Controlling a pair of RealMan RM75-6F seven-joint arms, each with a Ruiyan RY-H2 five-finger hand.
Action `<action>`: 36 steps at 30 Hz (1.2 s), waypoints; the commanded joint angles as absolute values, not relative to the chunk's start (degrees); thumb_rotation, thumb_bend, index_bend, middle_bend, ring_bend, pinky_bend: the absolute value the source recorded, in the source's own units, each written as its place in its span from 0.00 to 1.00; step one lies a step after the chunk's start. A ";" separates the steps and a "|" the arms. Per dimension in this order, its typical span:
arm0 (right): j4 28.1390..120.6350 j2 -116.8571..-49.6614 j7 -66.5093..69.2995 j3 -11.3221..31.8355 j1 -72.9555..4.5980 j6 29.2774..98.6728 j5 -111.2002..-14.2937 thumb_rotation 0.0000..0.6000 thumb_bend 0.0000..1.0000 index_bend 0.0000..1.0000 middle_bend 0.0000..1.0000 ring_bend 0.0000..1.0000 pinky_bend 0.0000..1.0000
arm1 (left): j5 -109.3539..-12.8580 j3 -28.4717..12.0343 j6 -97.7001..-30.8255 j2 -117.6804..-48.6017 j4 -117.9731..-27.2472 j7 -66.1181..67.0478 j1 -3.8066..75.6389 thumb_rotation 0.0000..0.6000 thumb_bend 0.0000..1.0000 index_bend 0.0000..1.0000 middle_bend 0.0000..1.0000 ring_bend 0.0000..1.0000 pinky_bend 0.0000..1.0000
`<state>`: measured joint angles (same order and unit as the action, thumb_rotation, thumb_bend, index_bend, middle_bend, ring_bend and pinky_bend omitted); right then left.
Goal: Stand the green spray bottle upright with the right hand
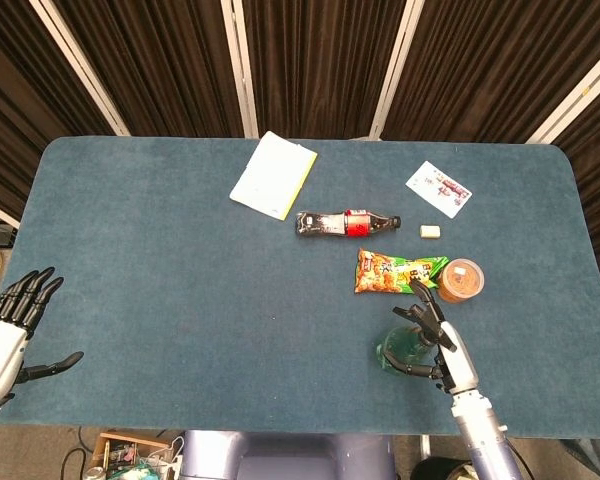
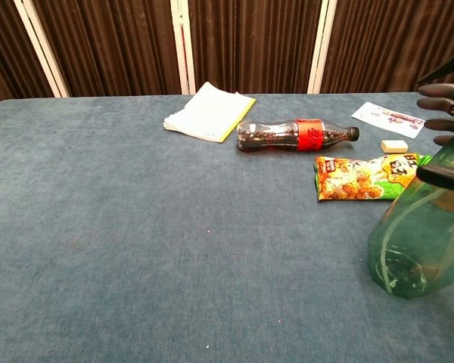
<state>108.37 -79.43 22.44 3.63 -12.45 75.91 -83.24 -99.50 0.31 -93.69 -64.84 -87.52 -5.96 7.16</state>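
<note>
The green spray bottle (image 1: pixel 391 353) stands on its base near the table's front edge, right of centre, and fills the right side of the chest view (image 2: pixel 416 234), leaning slightly. My right hand (image 1: pixel 438 340) is beside its upper part with fingers (image 2: pixel 440 106) spread and straight. The thumb (image 2: pixel 443 173) lies across the front of the bottle's shoulder. I cannot tell whether any finger still touches the neck. My left hand (image 1: pixel 7 335) hangs open off the table's left front corner, holding nothing.
Just behind the spray bottle lie a snack bag (image 1: pixel 395 272) and an orange-lidded cup (image 1: pixel 462 280). Further back are a cola bottle (image 1: pixel 345 223) on its side, a small eraser (image 1: pixel 431 231), a yellow-white notepad (image 1: pixel 273 175) and a printed card (image 1: pixel 438 188).
</note>
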 commanded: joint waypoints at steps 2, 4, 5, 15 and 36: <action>107.18 -78.65 23.16 2.44 -11.83 75.84 -84.02 1.00 0.20 0.00 0.00 0.00 0.00 | -99.52 0.34 -93.69 -64.83 -87.50 -6.00 7.16 1.00 0.07 0.00 0.00 0.00 0.13; 106.27 -78.31 24.15 1.92 -11.53 75.87 -84.52 1.00 0.20 0.00 0.00 0.00 0.00 | -99.52 0.34 -93.70 -64.85 -87.50 -5.95 7.15 1.00 0.07 0.00 0.00 0.00 0.13; 105.56 -78.06 24.97 1.55 -11.40 75.71 -84.79 1.00 0.19 0.00 0.00 0.00 0.00 | -99.56 0.37 -93.73 -64.86 -87.49 -5.87 7.14 1.00 0.07 0.00 0.00 0.00 0.13; 99.66 -74.73 27.94 -2.04 -11.38 72.29 -86.68 1.00 0.18 0.00 0.00 0.00 0.00 | -99.32 0.38 -93.32 -65.05 -87.66 -5.13 7.19 1.00 0.07 0.00 0.00 0.00 0.13; 70.96 -75.53 -4.11 4.32 -5.77 88.16 -82.61 1.00 0.20 0.00 0.00 0.00 0.00 | -97.45 0.41 -90.72 -65.56 -88.94 -1.51 7.36 1.00 0.07 0.00 0.00 0.00 0.13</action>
<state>73.81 -73.80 0.05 1.01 -7.24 83.51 -84.40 -97.96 0.44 -91.40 -65.46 -88.88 -1.92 7.14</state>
